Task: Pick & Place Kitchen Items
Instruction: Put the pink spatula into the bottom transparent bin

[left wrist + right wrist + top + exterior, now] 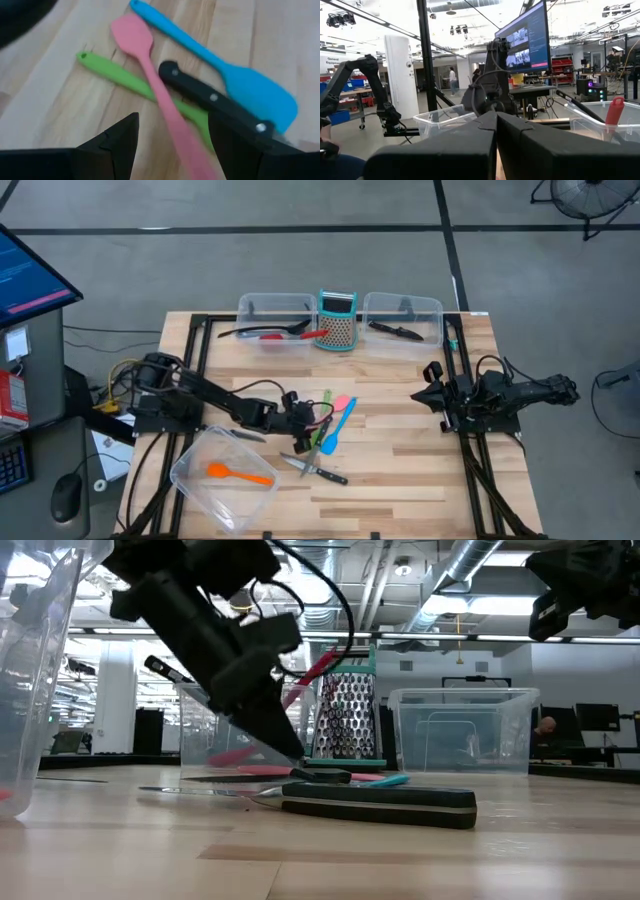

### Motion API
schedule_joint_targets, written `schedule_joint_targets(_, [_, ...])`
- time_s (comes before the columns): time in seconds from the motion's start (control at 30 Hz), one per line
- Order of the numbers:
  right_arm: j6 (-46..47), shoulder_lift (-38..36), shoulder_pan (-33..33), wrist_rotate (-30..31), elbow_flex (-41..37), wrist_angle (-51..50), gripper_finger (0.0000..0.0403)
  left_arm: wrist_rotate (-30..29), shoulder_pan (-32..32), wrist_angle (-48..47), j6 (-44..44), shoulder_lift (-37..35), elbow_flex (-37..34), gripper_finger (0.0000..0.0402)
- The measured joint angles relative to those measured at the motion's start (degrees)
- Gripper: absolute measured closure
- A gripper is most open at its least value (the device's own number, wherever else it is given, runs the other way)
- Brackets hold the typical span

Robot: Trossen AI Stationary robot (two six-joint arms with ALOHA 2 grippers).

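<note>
Wooden planks of the bench (400, 470) fill my overhead feed, with an open workshop hall beyond. My left gripper (306, 420) sits low near the bench's middle, its jaws parted and holding nothing, poised over a crossed cluster: the pink spatula (150, 85) runs between the fingers (117, 142), lying over the green spatula (112, 72), with a black-handled knife (210, 95) and the blue spatula (240, 75) just beside them. Slightly nearer on the bench lies a second knife (318, 470). To the near left, a clear tub (190, 475) holds an orange spatula (238, 473). Along the far edge stand two more tubs, the left tub (272, 305) with red and black utensils, the right tub (404, 305) with a dark knife, and a grater (338, 322) between them. My right gripper (432, 383) waits shut at the right, raised off the bench.
</note>
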Motion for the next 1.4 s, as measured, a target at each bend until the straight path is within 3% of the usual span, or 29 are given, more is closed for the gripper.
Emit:
schedule_joint_targets(0.33, [0.0, 0.0, 0.0, 0.0, 0.0, 0.0, 0.0403, 3.74, 2.01, 0.69, -0.15, 4.04, 0.0, 0.0191])
schedule_joint_targets(0.47, [0.0, 0.0, 0.0, 0.0, -0.01, 0.0, 0.0403, 5.43, 2.35, 0.84, -0.15, 4.04, 0.02, 0.0236])
schedule_joint_targets(0.73, [0.0, 0.0, 0.01, 0.02, 0.0, 0.0, 0.0403, 6.56, 2.35, 0.77, -0.2, 3.62, 0.04, 0.0377])
schedule_joint_targets(0.93, [0.0, 0.0, 0.01, -0.01, 0.01, 0.0, 0.0403, 6.76, 2.33, 0.6, 0.01, 2.29, -0.02, 0.0379])
schedule_joint_targets(1.17, [0.0, 0.0, 0.0, 0.01, -0.01, 0.0, 0.0403, 6.4, 2.3, -0.18, 2.94, -6.9, -0.02, 0.0379])
schedule_joint_targets(1.4, [0.0, 0.0, 0.0, 0.02, -0.02, -0.07, 0.0403, 9.66, -0.34, -10.32, 8.1, -27.14, -0.02, 0.0379])
